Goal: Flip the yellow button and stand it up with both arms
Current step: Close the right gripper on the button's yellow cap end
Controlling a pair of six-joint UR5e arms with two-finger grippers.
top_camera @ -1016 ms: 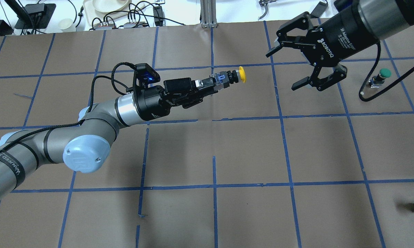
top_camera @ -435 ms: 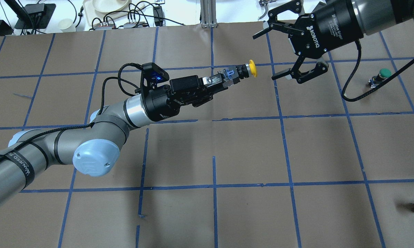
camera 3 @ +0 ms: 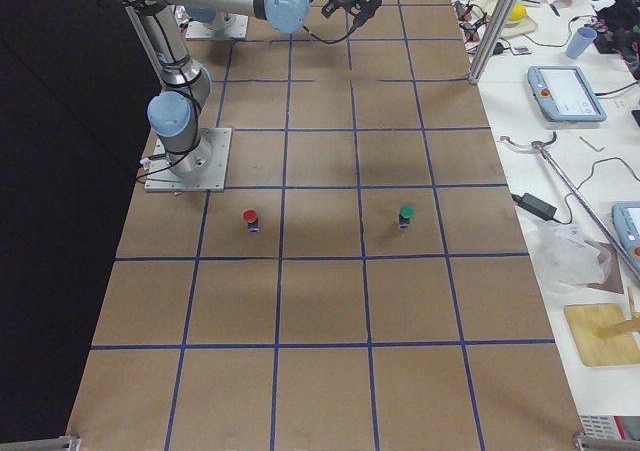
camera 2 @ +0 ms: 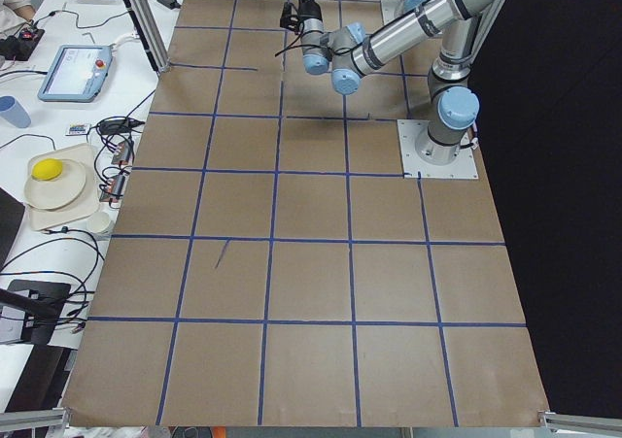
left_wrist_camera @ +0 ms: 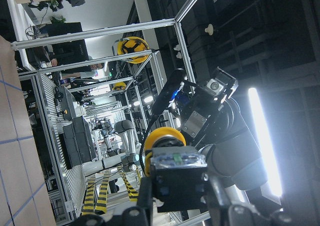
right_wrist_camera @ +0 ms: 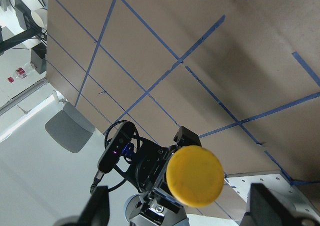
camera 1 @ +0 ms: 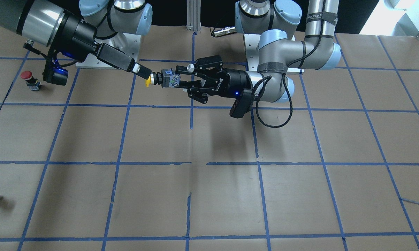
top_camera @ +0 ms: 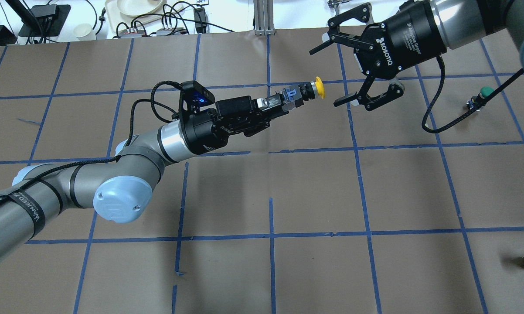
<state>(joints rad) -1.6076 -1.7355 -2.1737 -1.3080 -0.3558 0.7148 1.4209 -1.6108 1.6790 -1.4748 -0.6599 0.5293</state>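
One yellow button [top_camera: 318, 87] hangs sideways in the air over the table [top_camera: 314, 192]. My left gripper [top_camera: 284, 101] is clamped on its grey block. Just beside the button's cap I see the right gripper [top_camera: 324, 78], spread wide and facing it. A green button [top_camera: 486, 92] stands well beyond.

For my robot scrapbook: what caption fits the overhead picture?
Black left pincer holds the yellow mushroom-capped push-button out toward the open black right pincer.
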